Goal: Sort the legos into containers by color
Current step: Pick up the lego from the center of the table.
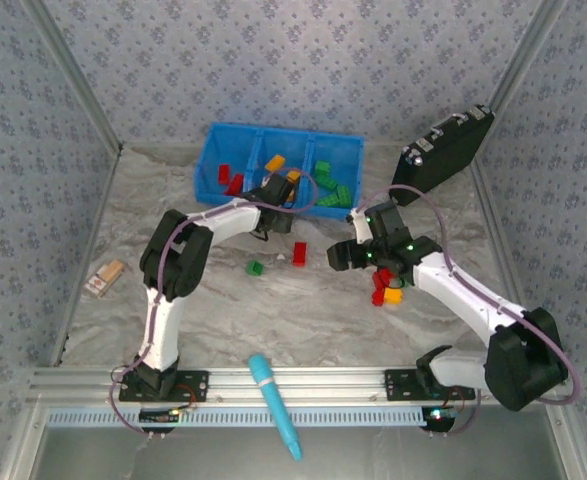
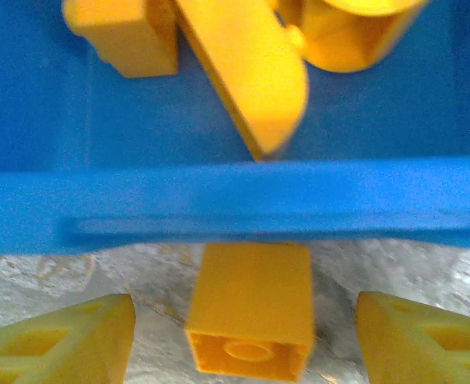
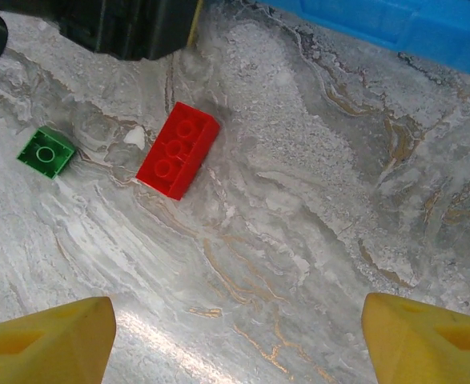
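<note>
The left gripper (image 2: 243,342) is held open, and nothing is gripped. Between its two yellow fingers (image 2: 58,340) an orange-yellow brick (image 2: 251,316) is seen lying on the table (image 2: 138,280) — a small gap is kept on each side of it. The brick's far end is tucked up against the front wall of the blue bin (image 2: 235,204). Over that wall, in the middle compartment, more orange-yellow bricks (image 2: 243,72) are piled.

The right gripper (image 3: 235,344) is opened wide, and bare table is seen between its fingers (image 3: 46,344). Further out, a red brick (image 3: 178,150) is laid flat, and a small green brick (image 3: 46,152) is found near it, not touching.

From above, the bin's three compartments are seen side by side: red bricks (image 1: 235,185) are kept in the left one, orange-yellow in the middle, and green bricks (image 1: 325,178) in the right one. A little heap (image 1: 385,285) of red and orange-yellow bricks is seen beside the right arm. A black case (image 1: 443,148) is propped at the far right — and a cyan tool (image 1: 275,405) is laid at the near edge.
</note>
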Tool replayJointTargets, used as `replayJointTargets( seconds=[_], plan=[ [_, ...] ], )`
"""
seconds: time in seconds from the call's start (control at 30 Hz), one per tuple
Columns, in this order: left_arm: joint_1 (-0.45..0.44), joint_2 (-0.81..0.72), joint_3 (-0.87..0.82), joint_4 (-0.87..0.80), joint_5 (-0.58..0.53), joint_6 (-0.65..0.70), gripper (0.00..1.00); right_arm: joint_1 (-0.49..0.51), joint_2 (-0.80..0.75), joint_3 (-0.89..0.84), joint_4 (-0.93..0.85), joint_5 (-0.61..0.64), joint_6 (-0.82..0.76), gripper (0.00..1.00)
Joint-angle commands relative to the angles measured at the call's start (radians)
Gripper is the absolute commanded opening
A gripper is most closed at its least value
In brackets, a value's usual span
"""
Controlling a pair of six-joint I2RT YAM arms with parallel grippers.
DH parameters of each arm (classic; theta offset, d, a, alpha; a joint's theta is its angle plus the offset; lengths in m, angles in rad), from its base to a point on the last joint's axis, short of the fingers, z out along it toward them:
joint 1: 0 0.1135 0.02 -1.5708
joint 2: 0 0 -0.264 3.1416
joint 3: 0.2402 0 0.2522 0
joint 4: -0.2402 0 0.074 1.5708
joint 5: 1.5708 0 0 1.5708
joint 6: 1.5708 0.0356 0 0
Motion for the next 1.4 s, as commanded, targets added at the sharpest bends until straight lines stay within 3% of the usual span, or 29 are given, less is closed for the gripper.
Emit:
replayJointTargets(
  seconds=[0.0, 0.33, 0.6, 0.97, 1.1, 1.37],
  plan=[
    [0.02, 0.028, 0.021, 0.035, 0.022, 0.018, 0.72, 0.008, 0.024, 0.05, -0.031, 0.024, 0.024, 0.82],
    [0.056, 0.072, 0.016, 0.108, 0.118, 0.012, 0.72, 0.057, 0.134, 0.148, -0.05, 0.059, 0.036, 0.81],
    [0.071, 0.083, -0.003, 0.136, 0.167, -0.018, 0.56, 0.092, 0.201, 0.209, -0.062, 0.076, 0.015, 0.81],
    [0.055, 0.078, -0.038, 0.111, 0.158, -0.05, 0.41, 0.096, 0.109, 0.153, -0.053, 0.136, 0.011, 0.81],
    [0.049, 0.036, -0.076, 0.088, 0.135, -0.057, 0.34, 0.096, 0.062, 0.113, -0.043, 0.14, 0.012, 0.81],
    [0.02, -0.102, -0.138, -0.001, 0.085, -0.046, 0.31, 0.092, -0.046, 0.049, -0.05, 0.167, 0.004, 0.82]
  ],
)
